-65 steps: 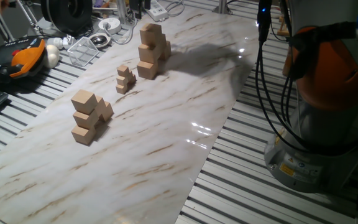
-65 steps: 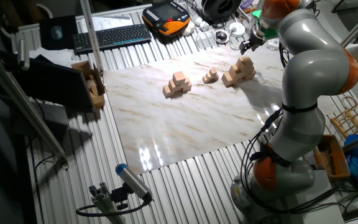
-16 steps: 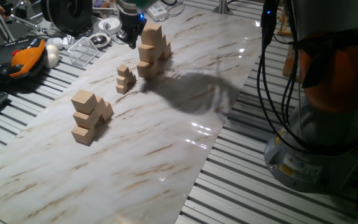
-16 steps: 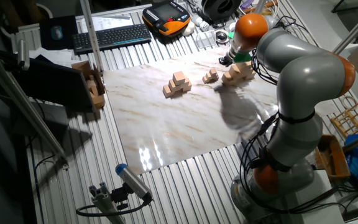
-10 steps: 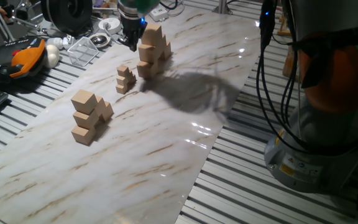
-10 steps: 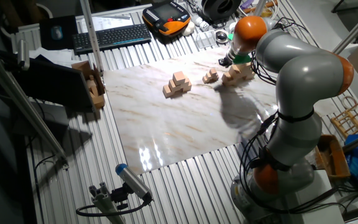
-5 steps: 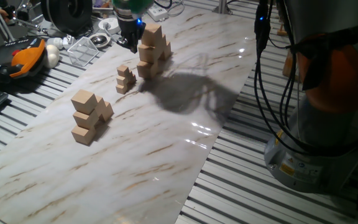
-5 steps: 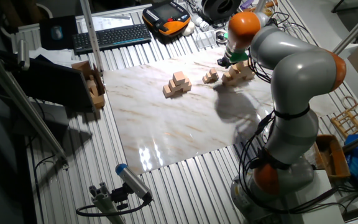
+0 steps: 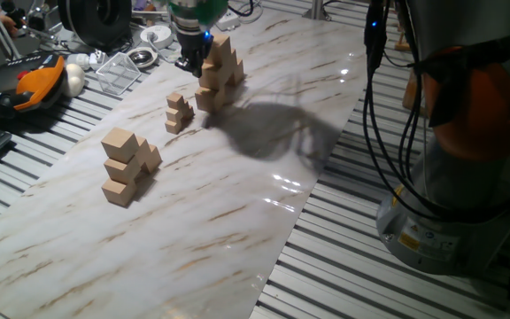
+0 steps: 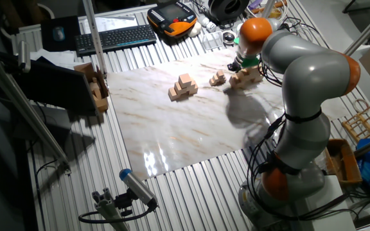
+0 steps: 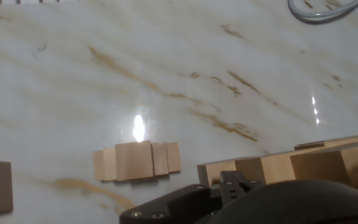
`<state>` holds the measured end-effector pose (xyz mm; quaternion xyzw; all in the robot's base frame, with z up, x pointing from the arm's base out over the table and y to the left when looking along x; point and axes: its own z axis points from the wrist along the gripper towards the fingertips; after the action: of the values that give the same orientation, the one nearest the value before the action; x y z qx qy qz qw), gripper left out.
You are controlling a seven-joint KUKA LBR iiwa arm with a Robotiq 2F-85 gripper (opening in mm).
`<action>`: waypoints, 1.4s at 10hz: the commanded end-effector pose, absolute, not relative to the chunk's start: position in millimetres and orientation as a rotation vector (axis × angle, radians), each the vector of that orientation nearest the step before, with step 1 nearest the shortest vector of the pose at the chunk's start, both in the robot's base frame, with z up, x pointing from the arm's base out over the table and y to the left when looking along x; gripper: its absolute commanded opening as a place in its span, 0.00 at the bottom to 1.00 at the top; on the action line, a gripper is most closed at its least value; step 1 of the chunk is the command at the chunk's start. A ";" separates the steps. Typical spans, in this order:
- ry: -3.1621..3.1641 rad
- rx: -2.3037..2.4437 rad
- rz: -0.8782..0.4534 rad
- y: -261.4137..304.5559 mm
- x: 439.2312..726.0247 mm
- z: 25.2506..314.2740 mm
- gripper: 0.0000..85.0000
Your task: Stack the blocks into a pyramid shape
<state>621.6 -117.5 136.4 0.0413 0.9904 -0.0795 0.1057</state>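
Note:
A stepped pile of tan wooden blocks (image 9: pixel 217 71) stands at the far end of the marble board; it also shows in the other fixed view (image 10: pixel 249 73) and at the lower right of the hand view (image 11: pixel 303 163). My gripper (image 9: pixel 190 59) hangs close against the left side of this pile, near its top, and it also shows in the other fixed view (image 10: pixel 237 64). Its dark fingers are closed together, holding nothing. A second stepped pile of tan blocks (image 9: pixel 127 165) stands nearer the camera, apart from the gripper.
A small pile of much smaller tan cubes (image 9: pixel 178 112) sits between the two piles, below the hand (image 11: pixel 137 160). Clutter lies beyond the board's far-left edge: a clear box (image 9: pixel 118 71), an orange pendant (image 9: pixel 35 78), a keyboard (image 10: pixel 114 37). The robot base (image 9: pixel 454 177) stands right.
The gripper has moved down, closer against the far pile. The blocks have not visibly moved.

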 end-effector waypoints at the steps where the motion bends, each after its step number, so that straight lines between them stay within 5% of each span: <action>1: 2.920 0.131 -0.239 -117.5 621.3 139.4 0.00; 5: 2.996 0.185 -0.101 -121.6 619.4 181.3 0.00; 7: 3.021 0.202 -0.149 -121.3 616.6 202.7 0.00; 11: 3.046 0.144 -0.110 -124.4 617.3 212.1 0.00; 14: 3.072 0.189 0.039 -124.4 617.3 212.1 0.00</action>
<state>617.4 -123.7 212.1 0.0607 0.9976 0.0110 0.0314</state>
